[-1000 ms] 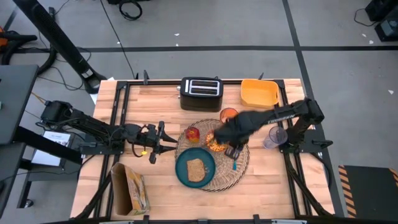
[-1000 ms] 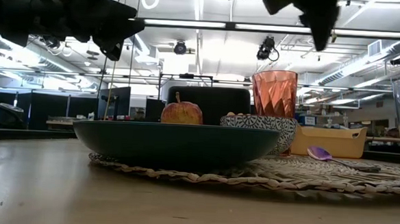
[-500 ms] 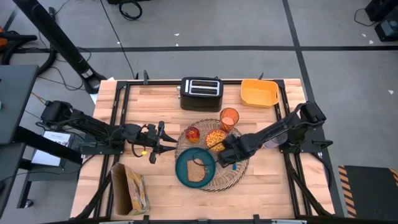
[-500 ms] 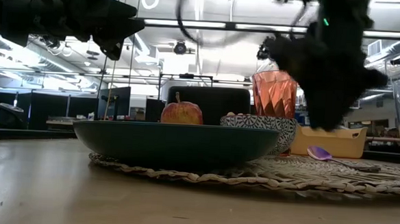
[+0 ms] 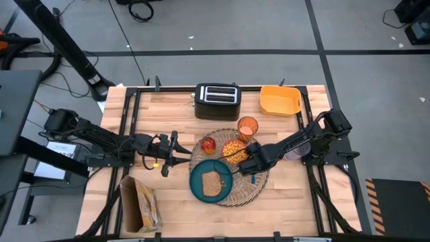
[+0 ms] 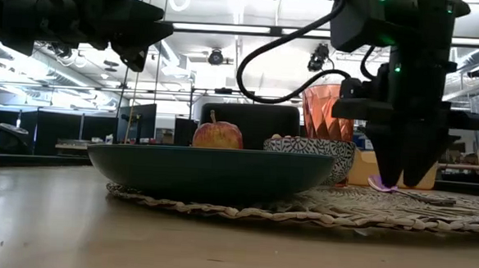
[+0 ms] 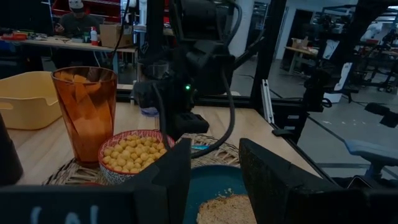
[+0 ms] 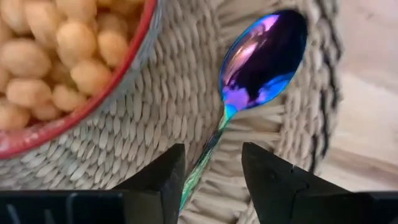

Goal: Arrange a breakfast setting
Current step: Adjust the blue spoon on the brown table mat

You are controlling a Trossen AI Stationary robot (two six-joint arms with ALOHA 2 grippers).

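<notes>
A round straw placemat (image 5: 259, 185) carries a dark teal plate (image 5: 201, 176) with a toast slice (image 5: 212, 183), a cereal bowl (image 5: 232, 148), an orange tumbler (image 5: 248, 127) and a red fruit (image 5: 208, 144). A blue spoon (image 8: 264, 59) lies flat on the placemat's right part. My right gripper (image 8: 213, 157) points down over it, open, with a finger on each side of the spoon's handle (image 8: 208, 149) and not touching it. In the low view my right gripper (image 6: 403, 182) hangs just above the spoon (image 6: 382, 184). My left gripper (image 5: 176, 149) waits open and level, left of the placemat.
A black toaster (image 5: 217, 101) and a yellow bin (image 5: 280, 99) stand at the table's far edge. A clear glass (image 5: 295, 146) stands right of the placemat, beside my right arm. A bag of bread (image 5: 141, 207) lies at the near left.
My right gripper has come down from high above the bowl and tumbler to just over the spoon on the placemat, shifting a little toward the near edge and rolling about its own pointing line. The spoon and the other things have stayed put.
</notes>
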